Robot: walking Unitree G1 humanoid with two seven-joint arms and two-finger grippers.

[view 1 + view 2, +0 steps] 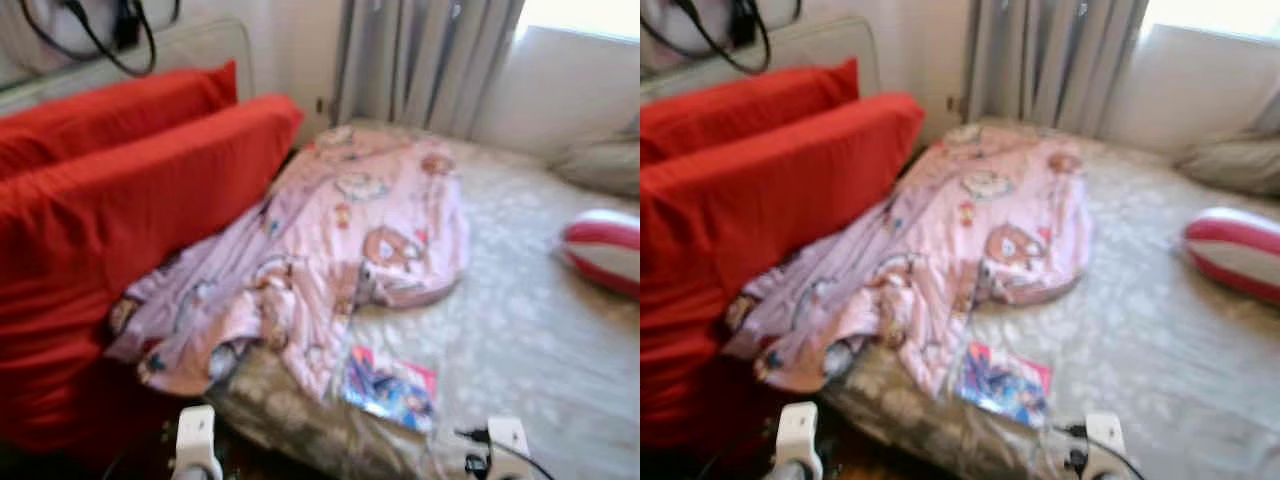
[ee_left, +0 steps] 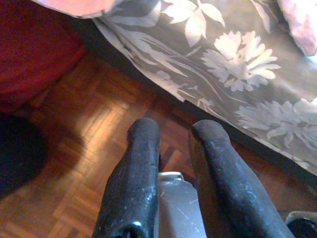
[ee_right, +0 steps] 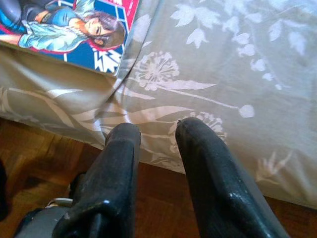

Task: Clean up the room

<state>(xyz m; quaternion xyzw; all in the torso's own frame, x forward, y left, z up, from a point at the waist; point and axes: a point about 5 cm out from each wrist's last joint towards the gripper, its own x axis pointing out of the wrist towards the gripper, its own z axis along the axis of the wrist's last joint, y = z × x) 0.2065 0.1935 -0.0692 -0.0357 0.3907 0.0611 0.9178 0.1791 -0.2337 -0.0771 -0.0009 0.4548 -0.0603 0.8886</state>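
The head views were blurred, so the print on the pink blanket (image 1: 340,250) was hard to make out beyond cartoon figures. The blanket lay crumpled on the bed (image 1: 530,330), its lower end spilling over the bed's near edge against the red cushions (image 1: 130,210). A comic book (image 1: 392,390) lay on the bed just beside the blanket's hem; its cover, cut off in the right wrist view, showed a drawn figure but no legible title. A red-and-white striped pillow (image 1: 605,250) sat on the bed's far side, partly cropped. The left claw (image 2: 173,134) hung narrowly parted over the parquet floor (image 2: 84,163) beside the bed. The right claw (image 3: 158,131), narrowly parted and empty, hovered at the bed's edge near the comic book.
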